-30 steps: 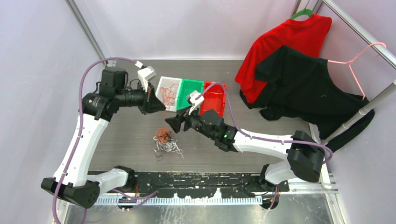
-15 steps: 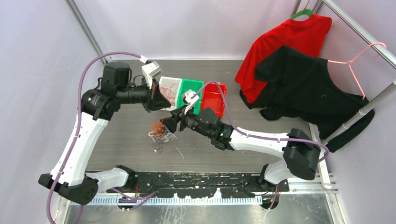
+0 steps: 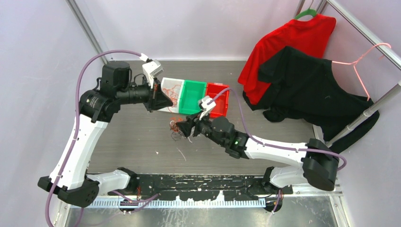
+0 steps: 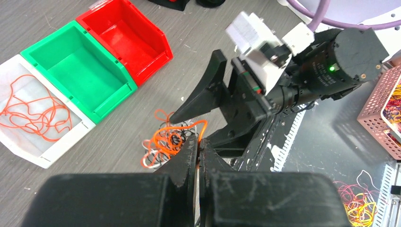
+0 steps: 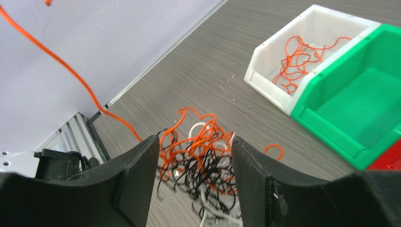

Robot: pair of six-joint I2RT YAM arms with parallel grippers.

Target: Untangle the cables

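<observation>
At the left of the overhead view the left arm (image 3: 80, 142) reached across the grey surface (image 3: 132, 137) toward the bins. The left fingers (image 4: 188, 161) were pressed together. An orange strand (image 5: 61, 66) ran taut from the pile up toward them, so they appeared to be pinching that one strand.

Just right of them sat the white bin (image 5: 267, 92), with a few loose orange strands (image 5: 302, 56) in it and nothing else. Below the bins, near the middle of the frame, the cables (image 5: 198, 151) hung above the surface as one clump, with orange, white and black wound through each other. The right fingers (image 5: 137, 175) were spread, one on each side of the clump; I cannot tell whether they touched it. A single pale strand (image 3: 181, 153) lay apart, lower in the frame.

Right of the white bin, set side by side, stood the green bin (image 5: 326, 132) and then the red bin (image 4: 125, 35), both with bare bottoms. At the far right hung a red shirt (image 3: 293, 42) and a black shirt (image 3: 307, 90), which had no part in this job.

As a judgement, the work was at an early stage. Some orange had been freed and put away, and one more orange strand looked to be on its way out. No white or black strand had reached a bin, and the knot itself held most of the wire. Nearly all the pulling apart was left to do.
</observation>
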